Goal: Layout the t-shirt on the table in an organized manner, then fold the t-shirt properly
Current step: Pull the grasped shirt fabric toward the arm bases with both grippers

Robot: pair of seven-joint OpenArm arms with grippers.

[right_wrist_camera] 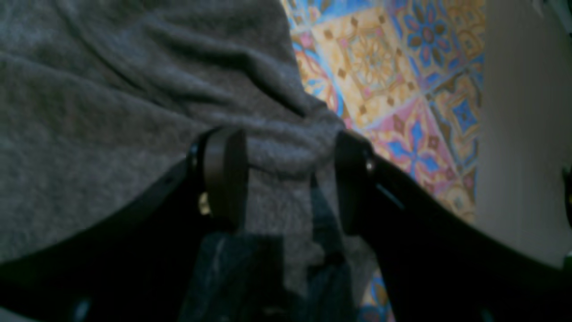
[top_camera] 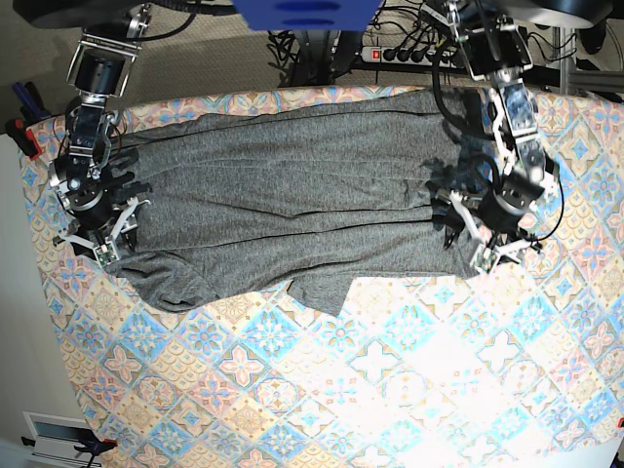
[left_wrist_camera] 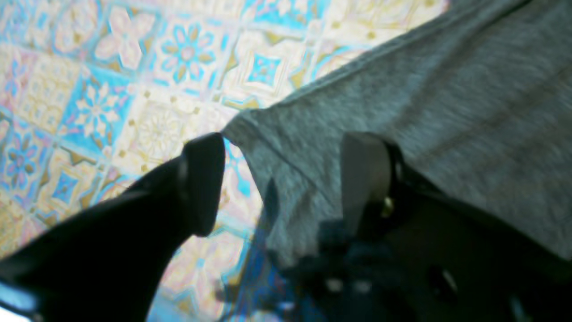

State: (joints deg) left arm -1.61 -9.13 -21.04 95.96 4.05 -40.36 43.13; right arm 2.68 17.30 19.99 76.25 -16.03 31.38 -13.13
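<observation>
Jaws apart on both grippers, left gripper (left_wrist_camera: 286, 179) and right gripper (right_wrist_camera: 286, 174), each over a t-shirt (top_camera: 292, 195) end; shirt's long axis runs across the worktop (top_camera: 390, 390), sleeves toward its near edge.

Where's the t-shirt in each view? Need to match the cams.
Left wrist: t-shirt fills the upper right, its corner between the open jaws.
Right wrist: fills the left and centre, edge between the open jaws.
Base: spread across the table's far half.
Shared landmark: the tile-print table.

t-shirt (top_camera: 292, 200) across table's (top_camera: 390, 390) far half
</observation>
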